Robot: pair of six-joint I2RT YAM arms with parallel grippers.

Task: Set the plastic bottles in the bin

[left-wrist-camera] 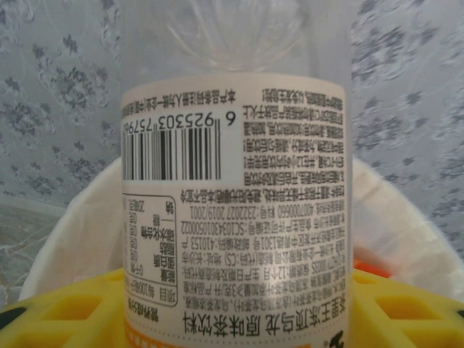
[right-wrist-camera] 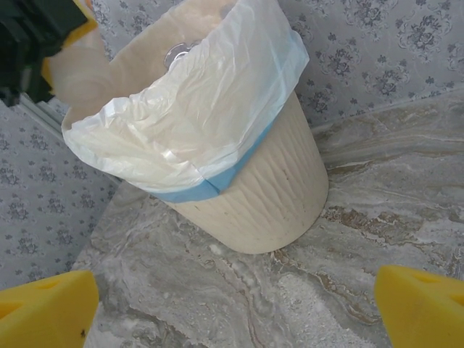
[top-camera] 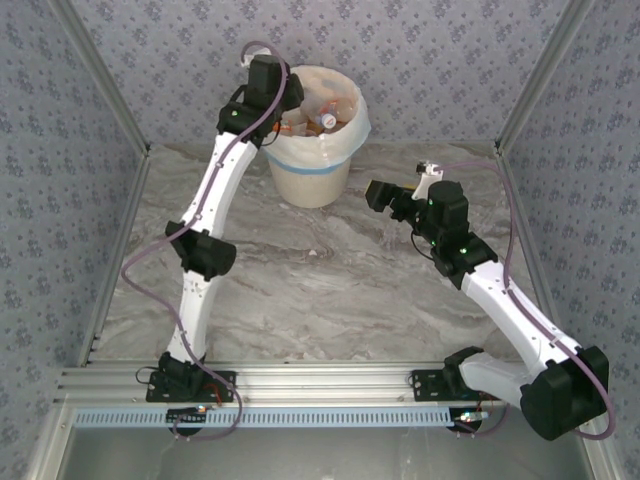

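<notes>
A plastic bottle (left-wrist-camera: pixel 235 181) with a white printed label and barcode stands between the yellow fingers (left-wrist-camera: pixel 58 312) of my left gripper (left-wrist-camera: pixel 235 319), which is opening to let it go. That gripper (top-camera: pixel 272 85) hangs over the left rim of the bin (top-camera: pixel 310 180), a cream bucket lined with a white bag. Several bottles (top-camera: pixel 325 120) lie inside, with orange labels showing. My right gripper (top-camera: pixel 385 195) is open and holds nothing, to the right of the bin, high over the table. In the right wrist view the bin (right-wrist-camera: pixel 254 188) stands ahead of the wide-spread right gripper (right-wrist-camera: pixel 235 308).
Marbled grey tabletop (top-camera: pixel 330 280) stretches between the arms and the bin. Patterned walls close in the left, back and right sides. An aluminium rail (top-camera: pixel 330 380) runs along the near edge by the arm bases.
</notes>
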